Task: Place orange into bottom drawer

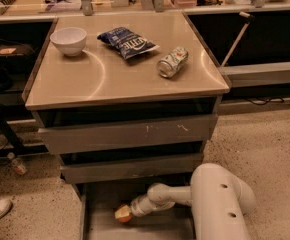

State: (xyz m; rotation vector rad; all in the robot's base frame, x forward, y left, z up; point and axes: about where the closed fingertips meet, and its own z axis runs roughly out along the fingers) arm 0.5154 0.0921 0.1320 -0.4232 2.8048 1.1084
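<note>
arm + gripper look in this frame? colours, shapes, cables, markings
The arm has smooth off-white shells. A fat rounded link with two small dark holes tapers to a slimmer cylindrical link with ringed joints. No external cables or markings are visible. The gripper, low over the bottom drawer by the orange, is the same off-white.

The one camera sits high in front of the cabinet and tilts steeply down toward its drawer fronts. It stands near enough that the whole cabinet top fills the middle of the view, with the back counter cut by the upper edge and speckled floor on both sides. The arm enters at lower right, closest to the lens. The gripper reaches left over the bottom drawer, touching the orange.
</note>
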